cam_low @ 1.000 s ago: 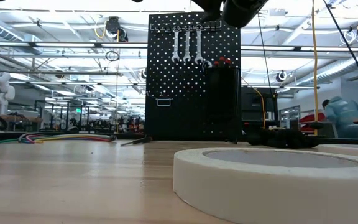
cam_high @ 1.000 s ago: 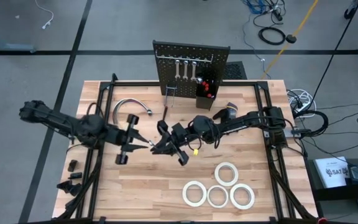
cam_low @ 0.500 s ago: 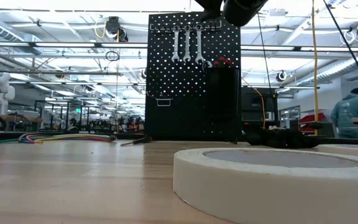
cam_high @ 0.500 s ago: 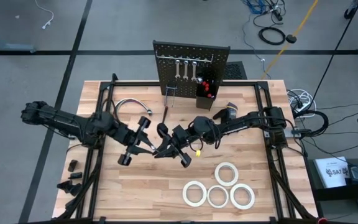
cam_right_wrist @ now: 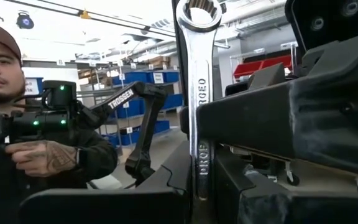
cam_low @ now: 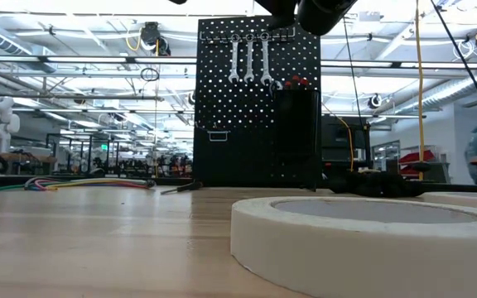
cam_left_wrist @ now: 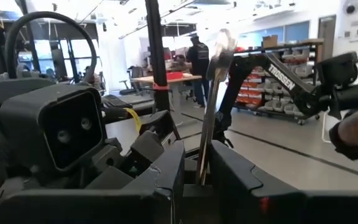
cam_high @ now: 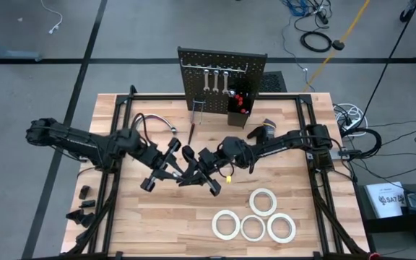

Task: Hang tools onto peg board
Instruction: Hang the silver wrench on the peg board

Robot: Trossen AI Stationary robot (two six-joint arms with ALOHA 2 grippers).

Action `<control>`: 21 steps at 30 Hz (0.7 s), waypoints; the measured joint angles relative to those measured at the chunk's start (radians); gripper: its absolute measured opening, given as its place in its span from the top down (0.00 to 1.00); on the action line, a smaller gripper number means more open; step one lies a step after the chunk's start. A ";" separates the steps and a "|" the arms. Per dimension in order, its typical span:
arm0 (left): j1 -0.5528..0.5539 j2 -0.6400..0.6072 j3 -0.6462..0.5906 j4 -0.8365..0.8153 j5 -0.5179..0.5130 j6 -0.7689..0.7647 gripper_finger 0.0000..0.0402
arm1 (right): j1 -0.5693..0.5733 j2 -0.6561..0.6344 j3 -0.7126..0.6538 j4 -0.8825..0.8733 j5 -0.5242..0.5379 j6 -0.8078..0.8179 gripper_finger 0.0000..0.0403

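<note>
**Wrench passed between two grippers above the desk**

At mid-desk [cam_high: 121,217], the left gripper [cam_high: 173,167] and the right gripper [cam_high: 192,171] are seen tip to tip from above. A silver wrench [cam_right_wrist: 197,99] is clamped upright in the right jaws, its ring end uppermost. In the left wrist view the same wrench is seen standing between the left jaws, which are part open around its lower shank, so a handover is judged to be the step in hand.

For a clean pass, one grip should be confirmed firm before the other is loosened, and the wrench should be kept upright so its ring end can later be slipped over a hook.

The peg board [cam_high: 221,83] stands upright at the far edge of the desk, well apart from the grippers, with three wrenches [cam_high: 216,81] already hung and a black bin [cam_high: 238,108] on its front. A curved chrome tube [cam_high: 154,120] lies to the left of the route; a screwdriver lies on the wood between the grippers and the board. Four white tape rolls [cam_high: 253,217] lie near the front edge, clear of the path.
</note>
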 joint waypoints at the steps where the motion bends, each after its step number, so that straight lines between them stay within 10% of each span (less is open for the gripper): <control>1: 0.000 0.000 0.000 0.002 0.001 -0.005 0.82 | -0.001 0.000 0.000 0.001 0.000 0.000 0.93; 8: -0.001 0.000 0.000 0.020 0.016 0.004 0.97 | 0.000 -0.001 0.000 0.002 -0.001 -0.008 0.92; 21: 0.001 -0.109 -0.001 -0.096 -0.099 -0.009 0.99 | -0.109 -0.063 0.000 -0.222 -0.145 0.040 0.55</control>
